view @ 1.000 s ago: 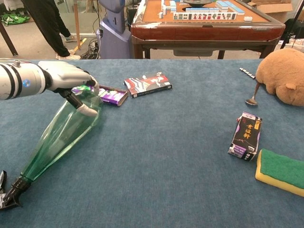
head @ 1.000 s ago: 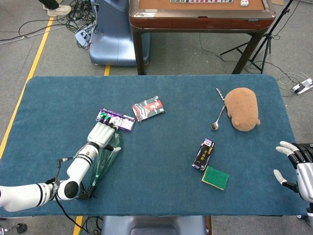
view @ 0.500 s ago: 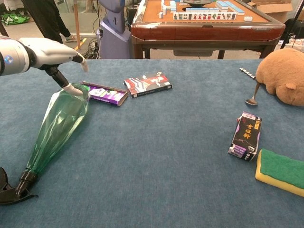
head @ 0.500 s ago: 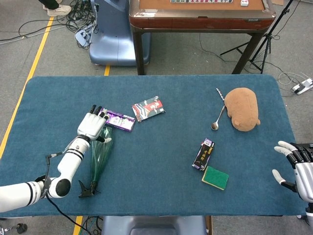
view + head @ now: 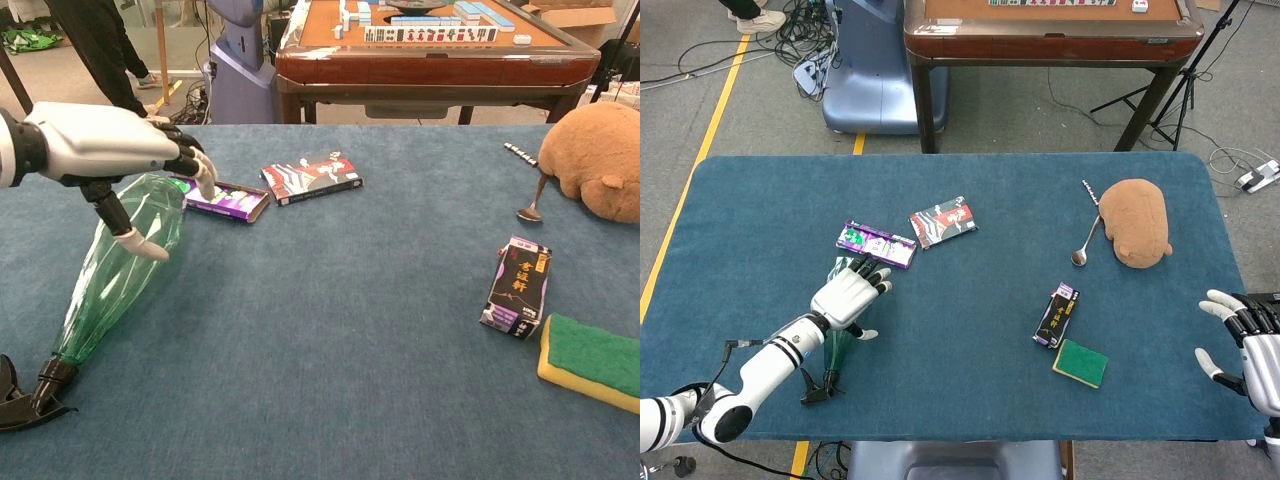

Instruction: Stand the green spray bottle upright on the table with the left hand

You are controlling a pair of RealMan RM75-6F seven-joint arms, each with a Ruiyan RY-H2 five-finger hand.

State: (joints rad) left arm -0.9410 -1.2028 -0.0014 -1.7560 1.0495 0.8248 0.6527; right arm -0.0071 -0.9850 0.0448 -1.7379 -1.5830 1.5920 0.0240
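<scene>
One green spray bottle (image 5: 118, 262) lying near table (image 5: 970, 375) edge, left hand (image 5: 105, 145) fingers (image 5: 196, 168) spread above.

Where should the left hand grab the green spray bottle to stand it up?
Probably around the wide body near the base. The green spray bottle lies on its side on the table, tapering to the black trigger head at the near edge. The left hand hovers open above the fat end, so coming down from above there suits tipping it upright.

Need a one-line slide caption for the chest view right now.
White left robot hand poised open over the clear green plastic spray bottle lying on its side on the blue table.
</scene>
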